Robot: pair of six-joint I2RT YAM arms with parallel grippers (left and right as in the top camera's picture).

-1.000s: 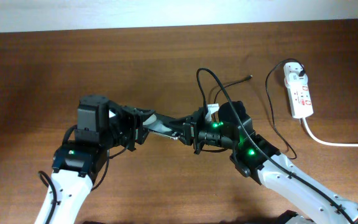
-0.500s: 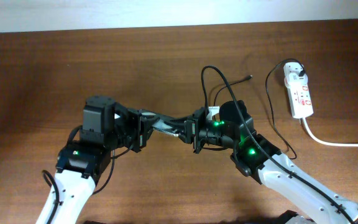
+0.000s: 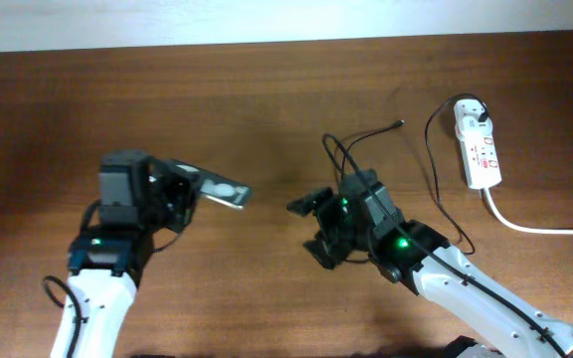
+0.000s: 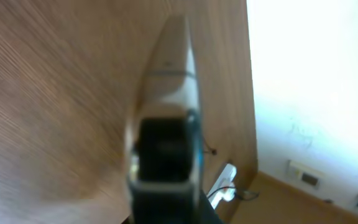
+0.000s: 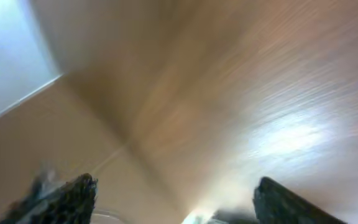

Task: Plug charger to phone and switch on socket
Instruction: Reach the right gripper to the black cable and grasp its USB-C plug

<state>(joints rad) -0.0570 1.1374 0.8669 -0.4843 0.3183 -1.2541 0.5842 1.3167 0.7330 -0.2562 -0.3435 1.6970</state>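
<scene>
With left gripper (image 3: pixel 191 187) pinching phone (image 3: pixel 222 191) level, steer spread right gripper (image 3: pixel 312 229) to charger (image 3: pixel 396 125) tip, between phone and socket (image 3: pixel 477 149).

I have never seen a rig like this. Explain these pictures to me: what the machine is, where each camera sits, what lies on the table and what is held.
These are two robot arms at a wooden table. The wide picture looks down from above; the other two come from a camera on each wrist, and both are blurred. The left fingers are shut on the phone; the left wrist view shows it edge-on. The right fingers stand open with nothing between them. On the table lies the charger, a thin black cable whose plug sits in the socket, a white power strip at the far right with a thick white cord. The cable's small tip lies free, not in the phone.
</scene>
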